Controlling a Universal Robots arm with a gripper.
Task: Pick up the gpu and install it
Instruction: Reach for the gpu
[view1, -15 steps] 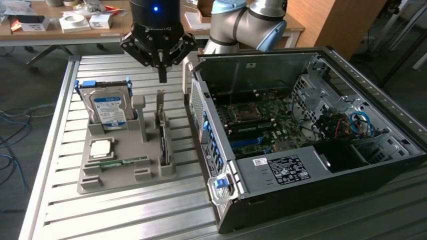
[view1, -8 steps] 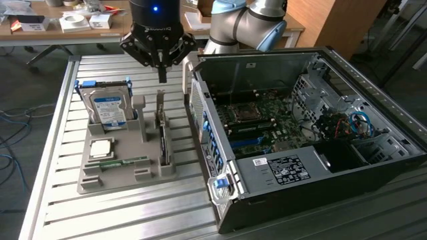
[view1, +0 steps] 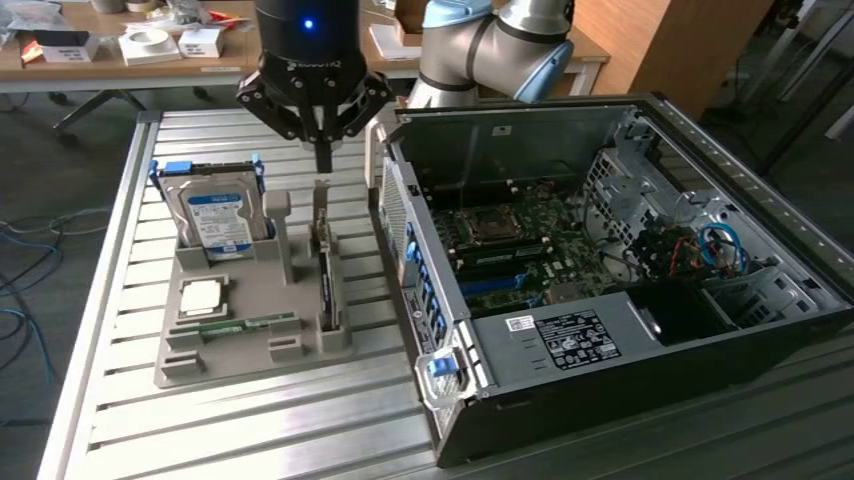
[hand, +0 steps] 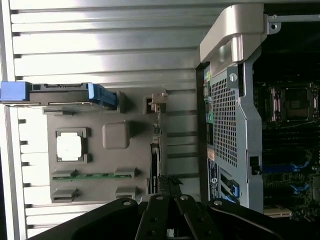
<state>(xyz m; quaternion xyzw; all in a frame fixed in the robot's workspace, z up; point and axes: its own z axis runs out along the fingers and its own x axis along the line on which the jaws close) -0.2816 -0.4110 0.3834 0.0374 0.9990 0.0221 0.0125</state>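
Note:
The gpu stands on its edge in a slot of the grey holder tray, its silver bracket at the far end. In the wrist view the gpu appears edge-on as a thin dark strip. My gripper hangs straight above the card's far end, a short gap over the bracket, shut with nothing between its fingers. The black gripper linkages sit at the edge of the wrist view. The open computer case lies beside the tray at the exterior view's right, motherboard exposed.
In the same tray stand a silver hard drive with a blue label, a square processor and a green memory stick. The case's perforated rear wall rises close to the gpu. A cluttered desk is behind.

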